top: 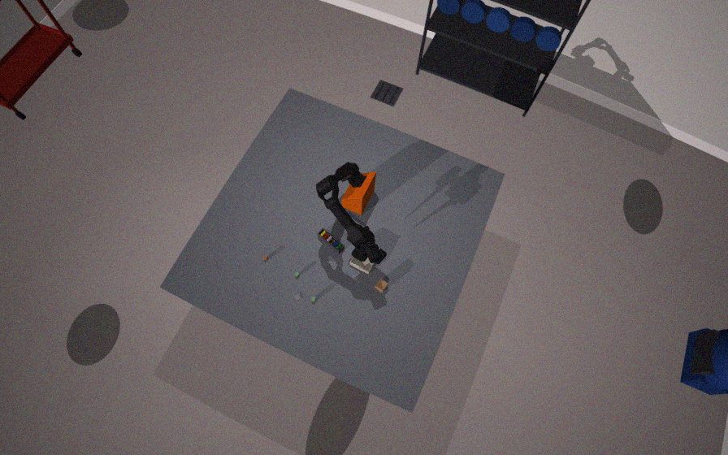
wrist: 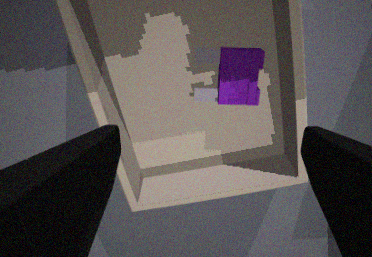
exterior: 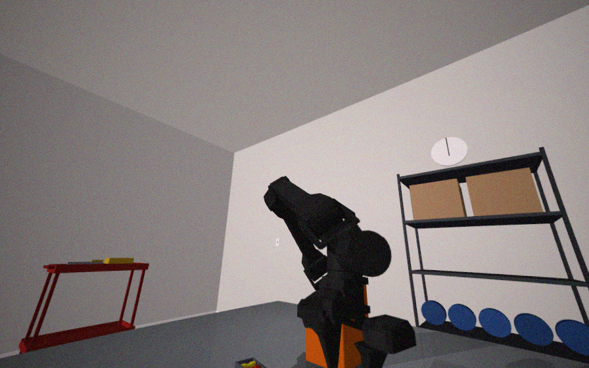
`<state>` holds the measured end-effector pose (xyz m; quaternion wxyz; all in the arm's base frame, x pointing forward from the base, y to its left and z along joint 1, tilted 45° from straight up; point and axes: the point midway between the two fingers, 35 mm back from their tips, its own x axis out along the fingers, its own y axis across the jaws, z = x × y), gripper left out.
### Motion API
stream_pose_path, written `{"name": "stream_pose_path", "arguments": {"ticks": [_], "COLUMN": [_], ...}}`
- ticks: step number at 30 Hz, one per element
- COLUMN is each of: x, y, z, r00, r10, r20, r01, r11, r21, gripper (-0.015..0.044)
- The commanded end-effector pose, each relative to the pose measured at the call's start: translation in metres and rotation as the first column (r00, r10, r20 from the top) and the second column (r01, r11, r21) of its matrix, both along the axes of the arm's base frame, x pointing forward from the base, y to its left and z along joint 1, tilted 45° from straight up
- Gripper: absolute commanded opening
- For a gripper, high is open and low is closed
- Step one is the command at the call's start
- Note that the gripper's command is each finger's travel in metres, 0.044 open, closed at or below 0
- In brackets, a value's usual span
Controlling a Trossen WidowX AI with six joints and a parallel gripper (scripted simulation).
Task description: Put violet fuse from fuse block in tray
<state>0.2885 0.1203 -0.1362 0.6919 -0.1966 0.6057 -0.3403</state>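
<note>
Grey desk (top: 242, 226) surface fills the wrist view around the work. Nearest the camera, claw (wrist: 209, 164) stands wide with nothing between its dark fingers, one low at each side of frame. Beyond and below them sits the tray (wrist: 73, 51), a pale open box tilted in view. Violet fuse (wrist: 239, 76) lies on the tray floor, right of the claw's midline and apart from both fingers; long axis hard to judge, appears to lie on its side. Release looks complete; the coming move is probably a straight lift clear of the tray walls. Fuse block (top: 331, 240) lies well aside. No legible writing, labels or brands anywhere.
</note>
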Motion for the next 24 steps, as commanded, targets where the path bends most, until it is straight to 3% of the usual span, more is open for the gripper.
{"name": "stream_pose_path", "arguments": {"ticks": [1,24], "x": [0.0019,0.0024], "y": [0.0191,0.0172], "z": [0.0157,0.0145], "r00": [1.0,1.0], "r10": [0.009,0.013], "r20": [0.018,0.017], "r01": [-0.009,-0.013], "r11": [1.0,1.0], "r21": [0.016,0.012], "gripper": [0.033,0.033]}}
